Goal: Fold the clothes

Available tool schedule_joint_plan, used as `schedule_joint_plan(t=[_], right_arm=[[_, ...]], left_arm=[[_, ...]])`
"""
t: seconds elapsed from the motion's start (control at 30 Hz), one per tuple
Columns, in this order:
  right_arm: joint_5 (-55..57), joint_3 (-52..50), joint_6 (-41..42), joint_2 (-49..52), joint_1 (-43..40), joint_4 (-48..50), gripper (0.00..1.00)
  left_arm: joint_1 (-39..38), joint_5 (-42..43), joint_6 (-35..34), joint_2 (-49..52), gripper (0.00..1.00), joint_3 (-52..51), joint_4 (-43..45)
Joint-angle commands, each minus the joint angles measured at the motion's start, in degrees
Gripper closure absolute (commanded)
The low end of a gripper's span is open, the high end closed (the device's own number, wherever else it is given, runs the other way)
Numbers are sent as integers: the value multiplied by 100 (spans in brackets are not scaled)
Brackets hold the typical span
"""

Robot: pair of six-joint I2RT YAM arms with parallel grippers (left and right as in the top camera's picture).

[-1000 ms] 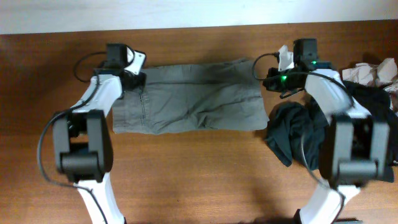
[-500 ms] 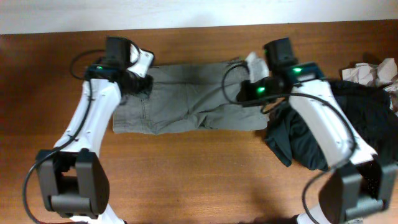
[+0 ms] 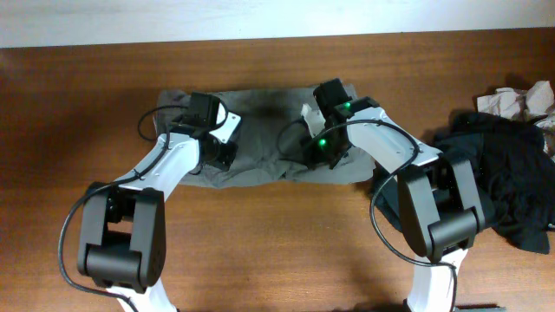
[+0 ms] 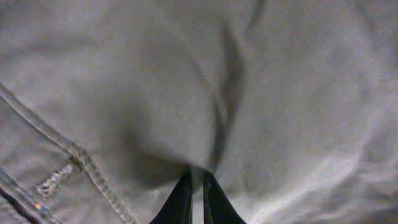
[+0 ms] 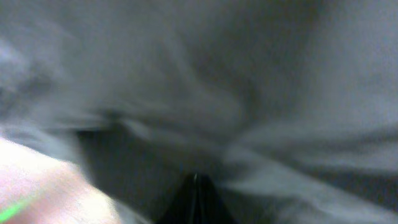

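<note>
Grey-green shorts [image 3: 264,130] lie across the far middle of the wooden table [image 3: 277,243]. My left gripper [image 3: 218,154] is nearly shut over a fold of the shorts' cloth [image 4: 186,112] near their left front part; a seam and stitching show at the lower left of the left wrist view. My right gripper [image 3: 319,149] is shut over the shorts' cloth [image 5: 261,112] near their right front part; the right wrist view is blurred. Both grippers are over the middle of the garment.
A heap of dark clothes [image 3: 486,173] lies at the right of the table. Light crumpled cloth [image 3: 520,100] sits at the far right edge. The table's back edge meets a white wall.
Both grippers have moved from the shorts' far corners toward the front and inward, leaving the far edge of the cloth where it was. The shorts still look as wide as before.
</note>
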Motion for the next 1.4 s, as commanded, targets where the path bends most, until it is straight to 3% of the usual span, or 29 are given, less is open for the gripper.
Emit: schedule_joint_plan(t=[0.0,0.17,0.53,0.63,0.77,1.0,1.37], right_arm=[[1123,-9,90,72,-107,-332,96],[1934,-7,138,70,-269,-855,96],[3003,-7,1222,70,-964,-1338,96],[2616,35,1117,37,-1174,-1360,96],[1228,197,407,-260,-1233,-1423,96],[-1180,236,-90,-1191,-721,-997,96],[-916,44,1036,-682,809,1213,96]], left_arm=[[20,-273,-46,245,93,-138,-20],[63,-448,-136,396,94,-155,-17],[654,-713,-520,402,96,-164,-236],[739,-531,-535,389,96,-118,-216],[678,-267,-533,260,94,96,-332],[417,-245,-533,46,90,188,-428],[337,-245,-599,46,90,186,-452]])
